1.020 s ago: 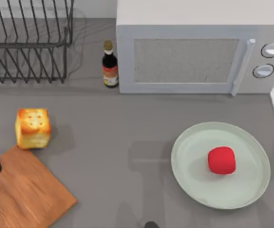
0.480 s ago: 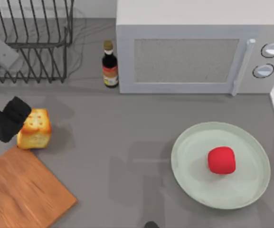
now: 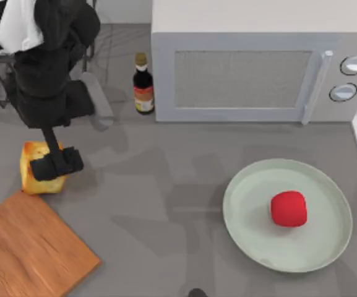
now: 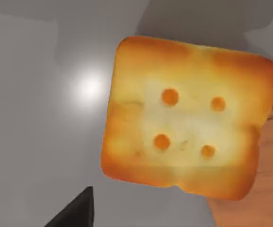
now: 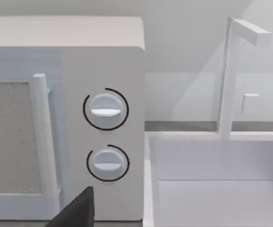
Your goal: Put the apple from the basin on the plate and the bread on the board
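Looking straight down from the top view, my left gripper (image 3: 55, 166) hangs right over the bread (image 3: 37, 175) at the counter's (image 3: 166, 185) left side, covering part of the loaf, and I honestly can't tell if the jaws are open or closed. The left wrist view gives what the top one hides: the whole toasted top of the bread (image 4: 186, 116), golden yellow with browner edges and four little orange spots, sitting a bit rotated so its sides aren't square to the counter. It's basically a cube, so no real long axis. That same view catches a corner of the board (image 4: 250, 189) just beside the loaf; from above the board (image 3: 30, 253) lies angled at the lower left, its near corner right by the bread.

Over on the right, the apple (image 3: 288, 208), a smooth bright-red lump, rests on the plate (image 3: 252, 235), slightly right of centre. The right wrist view faces the microwave's (image 5: 103, 71) two dials and a white basin (image 5: 212, 189) next to it; can't tell about its jaws either.
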